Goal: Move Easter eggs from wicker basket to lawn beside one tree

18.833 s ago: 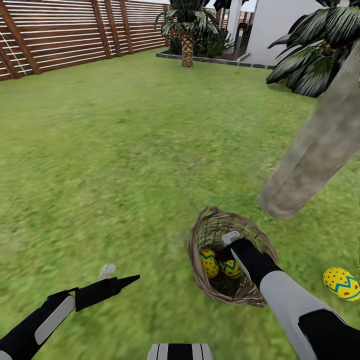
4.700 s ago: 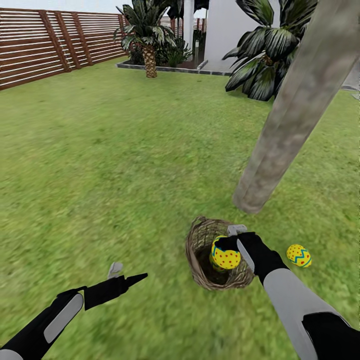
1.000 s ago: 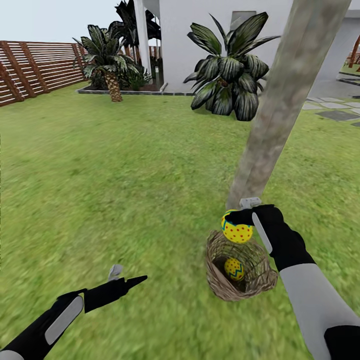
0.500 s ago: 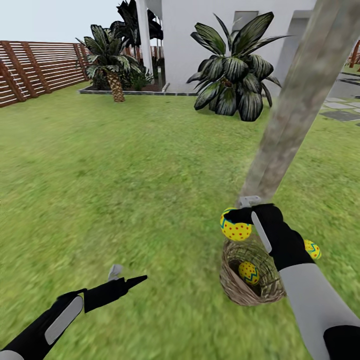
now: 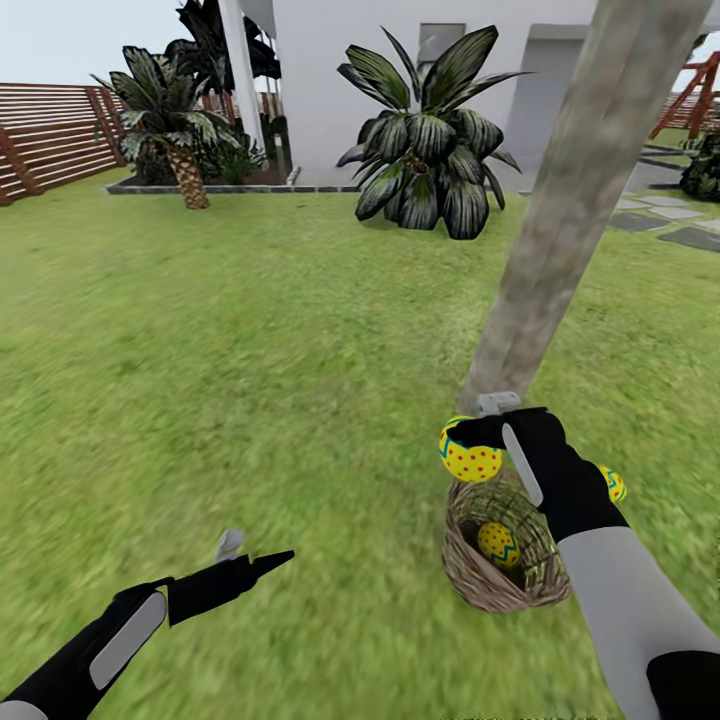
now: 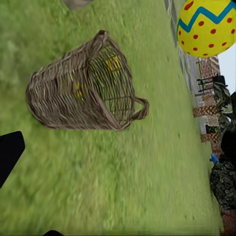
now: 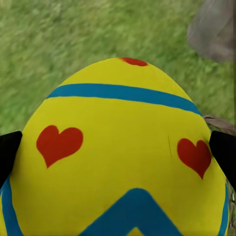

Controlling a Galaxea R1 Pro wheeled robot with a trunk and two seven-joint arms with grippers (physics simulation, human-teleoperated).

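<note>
Right gripper (image 5: 478, 440) clamped on one Easter egg (image 5: 470, 458) above the wicker basket (image 5: 505, 590), second egg (image 5: 497, 544) inside, third (image 5: 613, 483) on lawn (image 5: 250, 350) by tree (image 5: 560, 220). Left gripper (image 5: 245, 553) apart, empty.

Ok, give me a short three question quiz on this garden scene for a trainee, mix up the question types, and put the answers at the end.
1. True or false: the right gripper holds an Easter egg lifted above the wicker basket.
2. Multiple choice: how many eggs lie inside the basket? A) none B) one C) three
3. Fill in the blank: a third egg lies on the lawn, partly hidden behind the right ___.

Key
1. True; the right wrist view shows the egg between the fingertips.
2. B; one egg sits at the bottom.
3. Arm; the spot is near the tree trunk.
</note>
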